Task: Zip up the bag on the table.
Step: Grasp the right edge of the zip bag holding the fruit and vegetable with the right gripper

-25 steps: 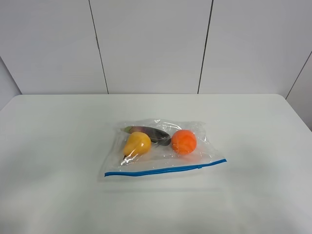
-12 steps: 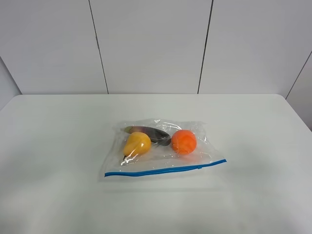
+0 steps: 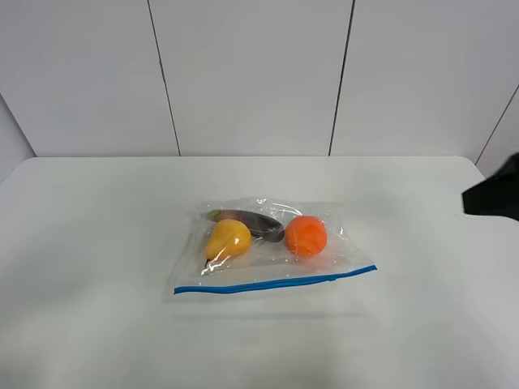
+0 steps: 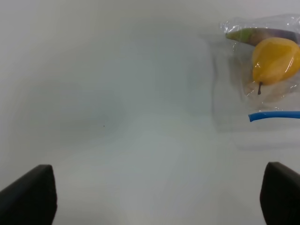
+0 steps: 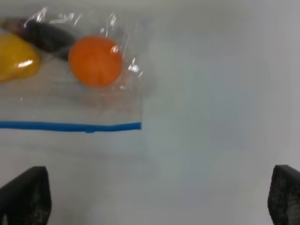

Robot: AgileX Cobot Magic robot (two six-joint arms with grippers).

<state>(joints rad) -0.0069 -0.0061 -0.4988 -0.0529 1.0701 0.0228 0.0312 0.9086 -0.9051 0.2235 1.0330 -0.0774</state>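
The clear crinkly bag [image 3: 272, 247] lies flat mid-table [image 3: 97, 243], its blue zipper strip [image 3: 276, 282] along the front edge. Inside are a yellow pear [image 3: 228, 239], an orange [image 3: 306, 235] and a dark eggplant [image 3: 247, 220]. In the left wrist view my left gripper [image 4: 154, 197] is open and empty, apart from the bag's left end [image 4: 262, 89] and the strip's tip [image 4: 274, 115]. In the right wrist view my right gripper [image 5: 154, 197] is open and empty, short of the strip's right end [image 5: 70, 126] and the orange [image 5: 95, 61]. A dark part of the right arm [image 3: 492, 197] shows at the right edge.
White wall panels [image 3: 251, 73] stand behind the table's far edge. The table's right rounded corner [image 3: 470, 162] is near the right arm. Only the bag lies on the white top.
A dark part of the right arm has come into the exterior view at the right edge. The bag and fruit have not moved.
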